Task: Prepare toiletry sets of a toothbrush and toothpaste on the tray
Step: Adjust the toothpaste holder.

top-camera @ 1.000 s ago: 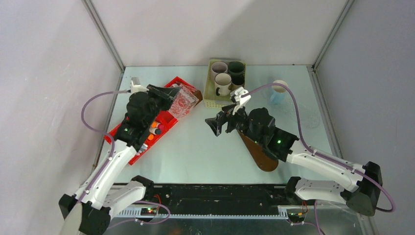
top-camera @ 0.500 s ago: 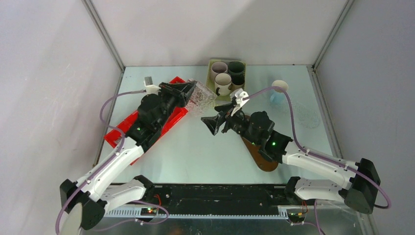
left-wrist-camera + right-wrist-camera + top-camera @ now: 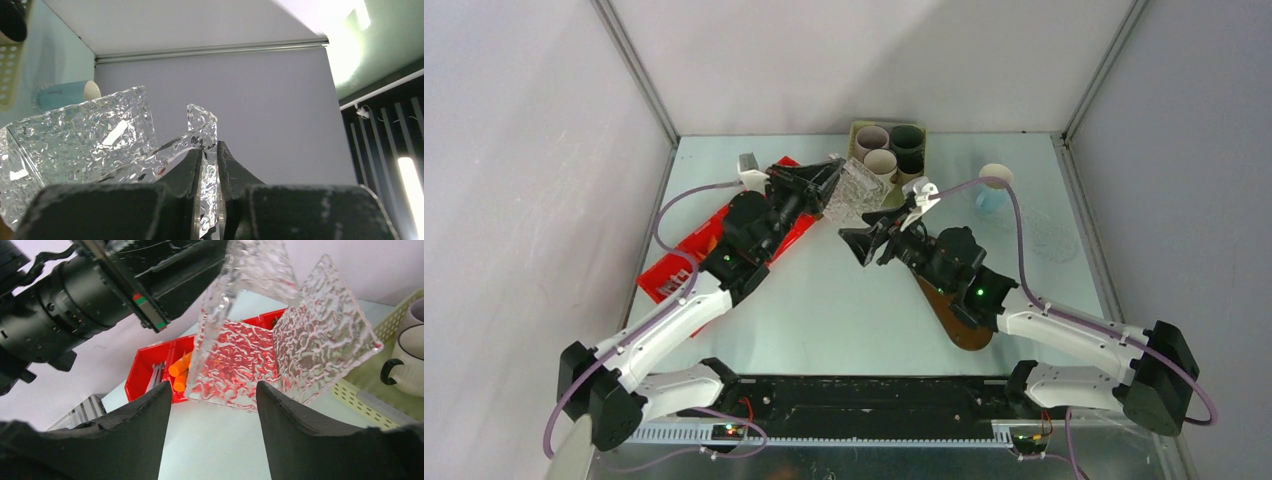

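My left gripper is shut on one wall of a clear, ripple-textured square container and holds it tilted in the air beside the basket. My right gripper stands open with the container's near wall between its fingers. Orange toothpaste tubes and slim pale toothbrush handles lie in the red bin. The dark brown oval tray lies under my right arm, mostly hidden.
A pale yellow mesh basket at the back holds a mauve mug, a dark green mug and a cream mug. A blue cup stands at the back right.
My left arm has carried the clear container right and away from the red bin, toward the basket. My right gripper has shifted slightly left and its jaws have narrowed.
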Available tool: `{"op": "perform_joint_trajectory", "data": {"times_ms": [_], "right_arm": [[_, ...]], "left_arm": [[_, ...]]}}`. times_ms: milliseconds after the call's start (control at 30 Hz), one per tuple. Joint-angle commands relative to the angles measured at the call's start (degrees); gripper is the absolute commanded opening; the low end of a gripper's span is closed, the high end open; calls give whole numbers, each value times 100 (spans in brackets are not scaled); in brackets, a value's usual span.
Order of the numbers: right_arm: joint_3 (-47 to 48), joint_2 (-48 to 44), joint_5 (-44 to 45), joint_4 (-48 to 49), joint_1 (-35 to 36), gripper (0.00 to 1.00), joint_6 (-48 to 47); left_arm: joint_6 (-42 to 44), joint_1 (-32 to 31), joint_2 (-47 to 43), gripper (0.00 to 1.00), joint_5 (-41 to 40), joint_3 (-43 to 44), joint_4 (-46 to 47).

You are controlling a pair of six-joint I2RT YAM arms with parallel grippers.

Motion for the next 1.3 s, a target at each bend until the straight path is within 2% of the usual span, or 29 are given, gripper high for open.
{"op": "perform_joint_trajectory", "data": {"times_ms": [0,400,467,633,700,767,800,833,867,967,1000,1133,1200,1233,1267], "right_arm": [[-45,19,191,468,-155,63,444],[-69,68,42,736,-304,49,568],[-69,74,47,763,-313,44,574],[-70,27,47,716,-345,19,569],[-69,-30,47,642,-365,9,549],[-69,-84,37,577,-376,0,521],[-69,-120,10,532,-394,0,503],[-69,-137,-19,492,-411,0,495],[-69,-179,-68,470,-438,0,483],[-69,-285,-205,288,-537,0,462],[-69,-337,-314,241,-565,0,444],[-69,-566,-694,-158,-793,0,383],[-68,-708,-928,-470,-929,0,329],[-68,-812,-1117,-555,-1033,0,307],[-62,-861,-1211,-725,-1095,0,263]], "left_arm": [[-210,-121,27,0,-96,12,759],[-312,-308,253,0,-222,-74,1264],[-351,-336,301,0,-205,-77,1344],[-383,-359,340,3,-158,-88,1451],[-350,-361,322,10,-157,-105,1461],[-300,-362,286,22,-135,-132,1459],[-259,-365,280,26,-129,-142,1459],[-202,-361,254,35,-106,-171,1452],[-172,-358,233,39,-92,-184,1439],[145,-359,87,61,-22,-222,1296],[274,-355,40,65,21,-209,1101],[1330,-309,-408,82,105,36,3],[2433,-275,-608,85,86,361,-709],[2723,-263,-668,86,66,465,-952],[3444,-250,-783,87,46,655,-1359]]}}
